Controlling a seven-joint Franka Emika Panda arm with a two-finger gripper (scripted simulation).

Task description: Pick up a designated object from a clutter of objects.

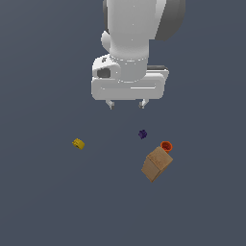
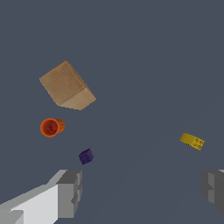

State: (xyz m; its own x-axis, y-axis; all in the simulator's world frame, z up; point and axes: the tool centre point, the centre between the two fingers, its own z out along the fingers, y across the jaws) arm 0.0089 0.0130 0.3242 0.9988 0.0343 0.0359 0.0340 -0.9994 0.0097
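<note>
While the white gripper (image 1: 126, 104) is held wide and empty above, the tiny dark purple block (image 1: 142, 134) lies beside the orange-red cup (image 1: 166, 145); centring is advised before descent.

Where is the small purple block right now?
In the exterior view the purple block lies right of centre on the floor, just up-left of the orange-red cup, apart from it, below the open gripper.

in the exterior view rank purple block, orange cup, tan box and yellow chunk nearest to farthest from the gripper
Measured from the gripper:
1. purple block, just below it, slightly toward the exterior view's right.
2. orange cup and yellow chunk, on opposite sides, too close to call.
3. tan box, below the cup, farthest.
</note>
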